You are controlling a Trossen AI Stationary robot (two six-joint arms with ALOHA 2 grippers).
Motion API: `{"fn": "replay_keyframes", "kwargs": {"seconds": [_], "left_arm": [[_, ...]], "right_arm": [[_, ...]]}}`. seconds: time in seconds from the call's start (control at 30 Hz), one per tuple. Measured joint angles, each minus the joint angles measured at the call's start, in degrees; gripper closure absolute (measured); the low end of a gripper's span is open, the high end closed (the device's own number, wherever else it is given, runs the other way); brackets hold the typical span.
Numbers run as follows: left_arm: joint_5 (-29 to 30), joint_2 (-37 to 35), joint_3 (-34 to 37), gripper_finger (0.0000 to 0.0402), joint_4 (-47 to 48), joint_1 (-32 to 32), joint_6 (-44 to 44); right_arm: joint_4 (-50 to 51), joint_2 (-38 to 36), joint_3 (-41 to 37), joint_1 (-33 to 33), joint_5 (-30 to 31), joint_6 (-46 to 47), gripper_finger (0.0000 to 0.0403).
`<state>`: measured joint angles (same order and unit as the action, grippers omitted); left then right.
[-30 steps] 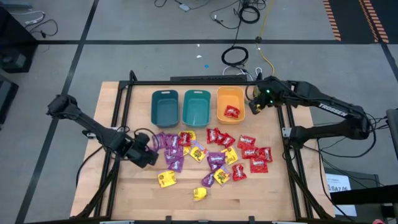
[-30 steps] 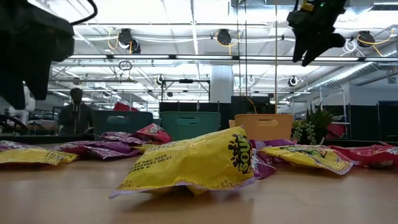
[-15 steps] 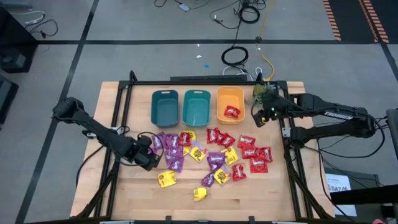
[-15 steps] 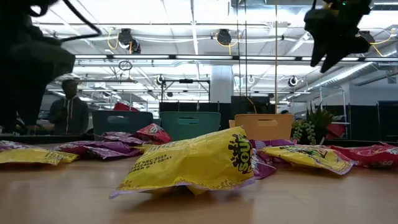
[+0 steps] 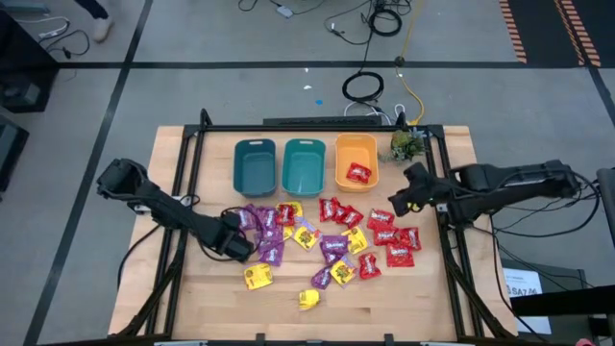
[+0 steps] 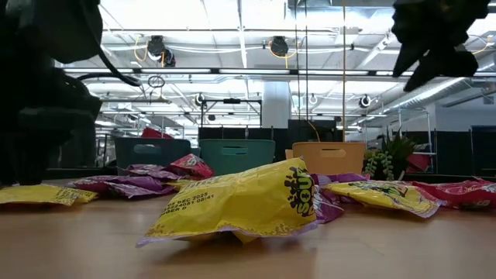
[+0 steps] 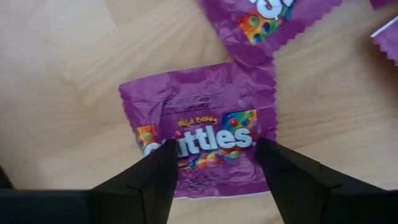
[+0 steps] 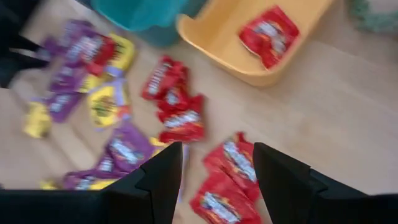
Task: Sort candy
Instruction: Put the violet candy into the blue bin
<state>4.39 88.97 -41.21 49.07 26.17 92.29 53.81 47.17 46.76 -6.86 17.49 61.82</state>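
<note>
Lots of small, shiny, crinkly candy packets (image 5: 327,240) in purple, yellow and red lie spread over the middle of the pale wooden worktop (image 5: 288,312). The purple ones are mostly on the left, the red ones mostly on the right, and the yellow ones are mixed in between and toward the front. Behind them stand three plastic bins in a row: a dark teal bin (image 5: 254,165), a lighter teal bin (image 5: 303,165) and an orange bin (image 5: 356,154). One red candy packet (image 5: 358,173) lies inside the orange bin. The left arm's fingers (image 7: 213,177) are down low over one flat purple candy packet (image 7: 199,134) with zigzag ends and bright letters. They are spread apart, one on each side of it, and have not pinched it. The right arm's fingers (image 8: 216,174) hang in the air above the red packets near the orange bin. They are held apart with nothing in between. A small green plant (image 5: 404,146) sits at the back right corner.
</note>
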Motion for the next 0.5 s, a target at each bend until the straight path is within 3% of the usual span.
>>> {"fn": "replay_keyframes", "kwargs": {"seconds": [0.27,0.5], "left_arm": [[-1.55,-1.44,0.23,0.0249,-0.05,0.19,0.07],[-3.94,-5.33,0.55,0.0347,1.43,0.22,0.31]], "right_arm": [[-2.92,-3.50,0.04,-4.69,0.67,0.90,0.0215],[-2.80,-5.77,0.04,-8.34,0.73,0.61,0.0215]]}}
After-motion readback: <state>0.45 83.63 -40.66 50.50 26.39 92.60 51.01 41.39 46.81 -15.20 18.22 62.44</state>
